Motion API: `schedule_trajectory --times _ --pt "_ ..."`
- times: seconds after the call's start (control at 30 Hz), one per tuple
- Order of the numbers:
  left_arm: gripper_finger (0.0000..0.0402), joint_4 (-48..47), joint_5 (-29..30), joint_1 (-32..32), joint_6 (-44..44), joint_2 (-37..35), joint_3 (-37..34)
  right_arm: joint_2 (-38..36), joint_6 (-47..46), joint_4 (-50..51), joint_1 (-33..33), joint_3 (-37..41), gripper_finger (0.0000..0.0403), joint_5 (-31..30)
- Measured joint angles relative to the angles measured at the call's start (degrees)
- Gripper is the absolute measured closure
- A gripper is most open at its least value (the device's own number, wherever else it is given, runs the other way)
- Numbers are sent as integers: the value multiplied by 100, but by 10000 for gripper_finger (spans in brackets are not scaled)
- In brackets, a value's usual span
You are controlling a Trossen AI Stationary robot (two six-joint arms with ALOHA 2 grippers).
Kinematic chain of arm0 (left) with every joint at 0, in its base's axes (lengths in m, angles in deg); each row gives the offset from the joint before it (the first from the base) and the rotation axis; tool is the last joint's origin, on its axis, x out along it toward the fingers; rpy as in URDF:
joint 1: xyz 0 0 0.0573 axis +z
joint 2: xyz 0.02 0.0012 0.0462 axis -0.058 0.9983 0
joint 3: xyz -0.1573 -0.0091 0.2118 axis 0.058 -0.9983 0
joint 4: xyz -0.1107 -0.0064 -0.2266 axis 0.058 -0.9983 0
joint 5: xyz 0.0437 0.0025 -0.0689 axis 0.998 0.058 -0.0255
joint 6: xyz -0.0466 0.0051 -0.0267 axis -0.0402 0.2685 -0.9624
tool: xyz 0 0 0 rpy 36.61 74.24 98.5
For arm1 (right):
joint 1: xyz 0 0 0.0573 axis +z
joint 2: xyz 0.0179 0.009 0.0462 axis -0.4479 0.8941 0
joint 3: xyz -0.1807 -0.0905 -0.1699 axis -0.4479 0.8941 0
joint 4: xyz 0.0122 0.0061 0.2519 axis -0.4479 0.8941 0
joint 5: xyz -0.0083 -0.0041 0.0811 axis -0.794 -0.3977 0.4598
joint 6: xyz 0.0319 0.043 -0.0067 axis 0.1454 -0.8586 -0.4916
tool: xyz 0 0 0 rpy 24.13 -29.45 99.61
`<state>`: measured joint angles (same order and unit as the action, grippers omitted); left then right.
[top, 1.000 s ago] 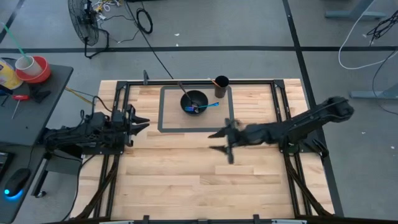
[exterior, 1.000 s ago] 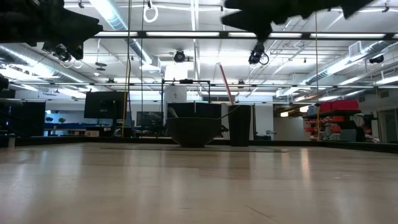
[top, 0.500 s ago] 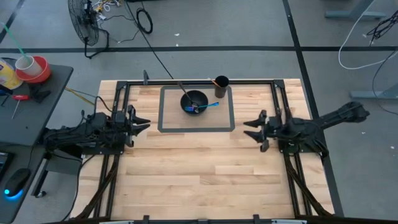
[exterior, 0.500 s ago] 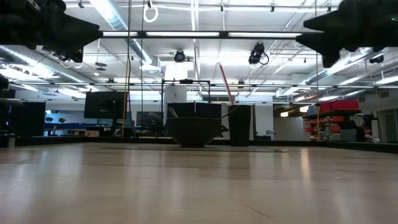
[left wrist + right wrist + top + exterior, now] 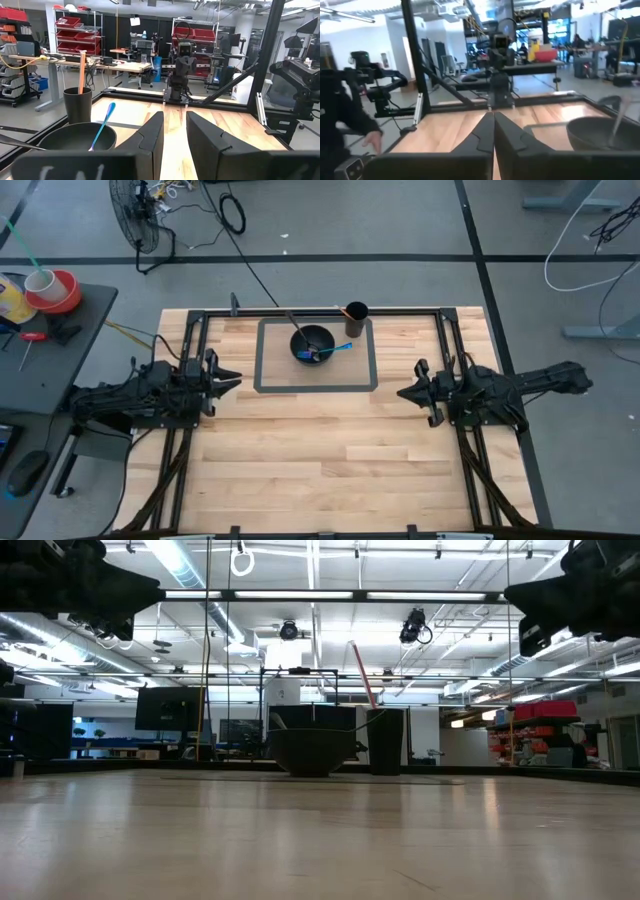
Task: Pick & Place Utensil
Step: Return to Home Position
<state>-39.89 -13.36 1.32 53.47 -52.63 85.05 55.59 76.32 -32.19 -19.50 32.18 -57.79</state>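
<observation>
A black bowl (image 5: 312, 343) stands inside a grey rectangle (image 5: 262, 355) at the table's far middle. A blue utensil (image 5: 338, 349) and a dark utensil (image 5: 297, 324) lean on the bowl's rim. A black cup (image 5: 355, 317) behind it holds an orange stick (image 5: 81, 70). At the table's left side my left gripper (image 5: 232, 379) hangs open and empty, its fingers (image 5: 150, 132) parted. My right gripper (image 5: 402, 393) hangs shut and empty at the right side, its fingers (image 5: 485, 132) touching.
Black metal frame rails (image 5: 447, 350) run along the table's left, right and far sides. Bare wooden tabletop (image 5: 320, 450) lies between the two arms and toward the near edge. A fan (image 5: 135, 215) and cables lie on the floor beyond the table.
My right gripper has drawn back from the table's middle toward its right edge, and its fingers have shut on nothing. The bowl, cup and utensils have stayed in place.
</observation>
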Motion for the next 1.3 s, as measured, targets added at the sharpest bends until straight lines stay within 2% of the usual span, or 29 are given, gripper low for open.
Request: schedule_trajectory --times 0.1,0.33,1.3 --pt "314 -2 0 0 0 0 0 17 143 -94 -171 0 384 236" --pt "314 -1 0 0 2 0 0 48 54 216 -209 0 380 90" --pt "314 0 0 0 6 0 2 50 45 205 -209 0 380 83"
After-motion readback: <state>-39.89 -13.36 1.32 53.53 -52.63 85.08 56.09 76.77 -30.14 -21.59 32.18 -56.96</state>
